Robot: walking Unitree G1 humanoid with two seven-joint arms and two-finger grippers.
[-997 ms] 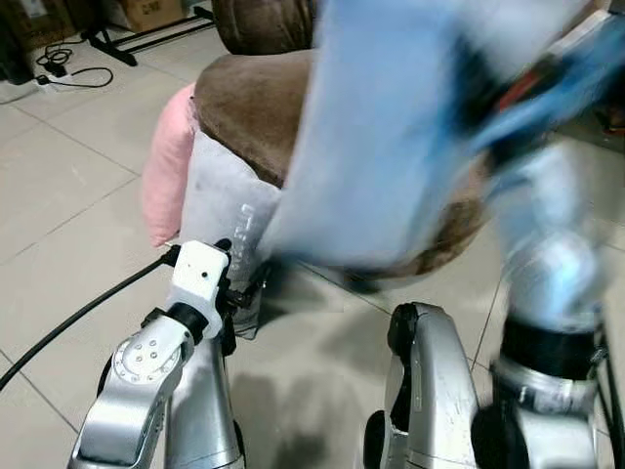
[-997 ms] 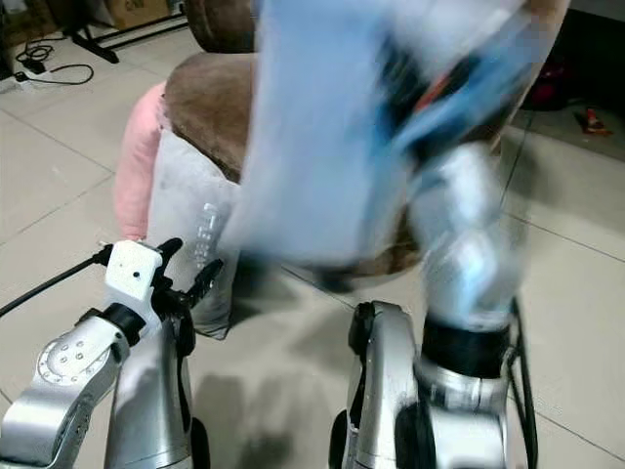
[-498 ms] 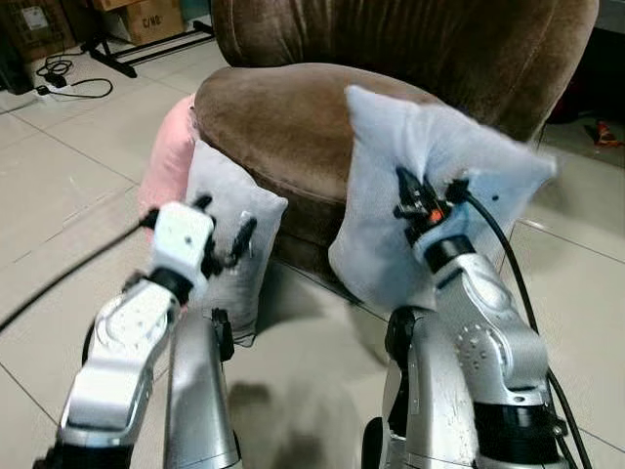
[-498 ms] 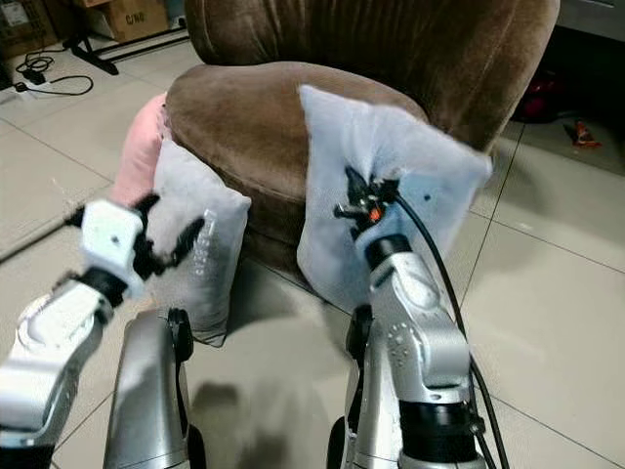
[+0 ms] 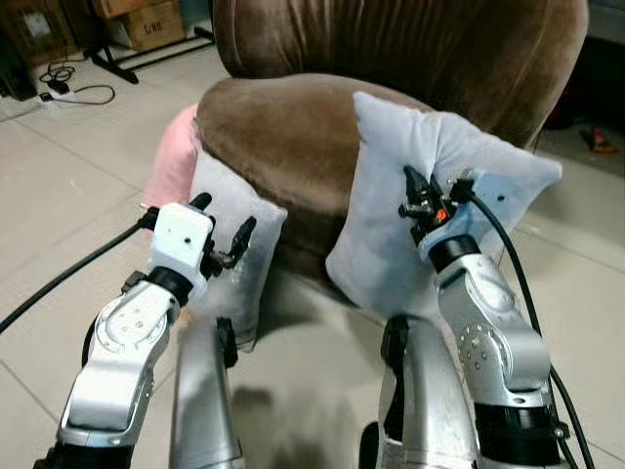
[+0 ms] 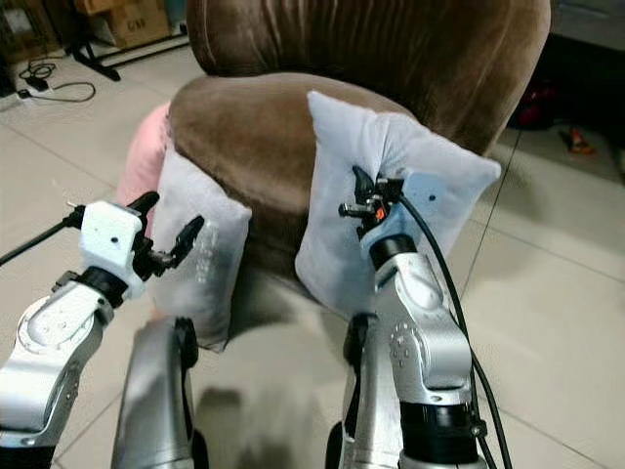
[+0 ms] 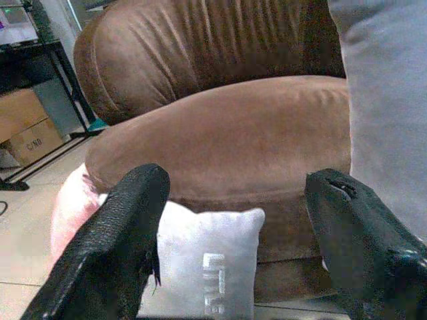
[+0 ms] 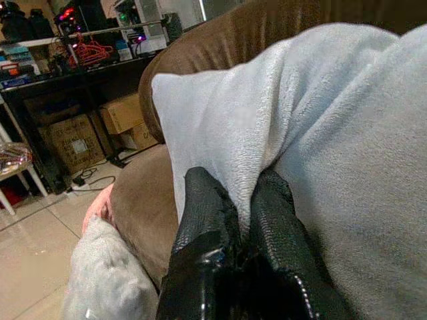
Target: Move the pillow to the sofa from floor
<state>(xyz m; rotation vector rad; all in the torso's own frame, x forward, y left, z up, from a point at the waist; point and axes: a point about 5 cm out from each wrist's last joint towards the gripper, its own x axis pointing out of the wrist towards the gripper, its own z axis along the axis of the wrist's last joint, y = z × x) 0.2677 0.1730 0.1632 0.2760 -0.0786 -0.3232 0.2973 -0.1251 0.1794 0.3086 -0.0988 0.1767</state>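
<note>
Two grippers are seen raised in front of the brown sofa (image 5: 293,127). Nearest, the left gripper (image 5: 223,234) is held off the sofa's front left with its fingers (image 7: 120,233) spread apart around nothing. The right gripper (image 6: 369,203) is clamped on a pinch of fabric of the grey pillow (image 5: 391,195), which is carried upright against the seat's front right edge, clear of the floor (image 5: 59,176). A second grey pillow (image 6: 190,264) and a pink cushion (image 5: 171,166) are propped against the sofa's left side. The carrying step is judged under way; next, the pillow would need lifting onto the seat before release.
</note>
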